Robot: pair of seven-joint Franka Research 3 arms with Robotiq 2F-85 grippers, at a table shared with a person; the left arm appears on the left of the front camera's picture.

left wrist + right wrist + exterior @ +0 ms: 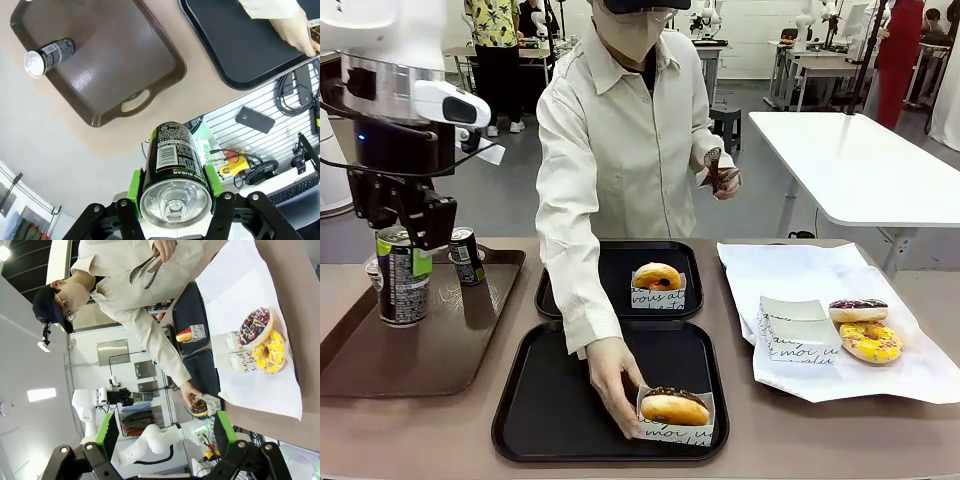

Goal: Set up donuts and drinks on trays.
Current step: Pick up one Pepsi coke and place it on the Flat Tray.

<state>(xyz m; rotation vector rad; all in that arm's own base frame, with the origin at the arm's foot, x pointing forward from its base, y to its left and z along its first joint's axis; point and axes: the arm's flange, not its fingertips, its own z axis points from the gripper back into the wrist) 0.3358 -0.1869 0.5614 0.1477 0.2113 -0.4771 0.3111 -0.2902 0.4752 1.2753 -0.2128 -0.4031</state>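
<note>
- My left gripper (404, 232) is clamped on one of the drinks (402, 275), green pads on its sides just under the silver top. The can hangs upright, long axis straight down along my fingers.
- In my left wrist view it looks lifted clear of the brown tray (420, 350), where a second can (466, 256) stands near the far rim.
- What matters here: both black trays lie to my right, toward the table's middle. The near black tray (560, 400) is the closer one; the far black tray (610, 265) sits behind it.
- The person's hand (615, 380) is on the near tray's right front part, at a sleeved chocolate donut (675, 408). Its left half is bare, and that's the side facing me.
- The far tray holds a sleeved donut (657, 277) too.
- I judge the can goes rightward, kept upright and clear of that hand.
- My right gripper (166, 435) has its fingers apart, nothing between them.
</note>
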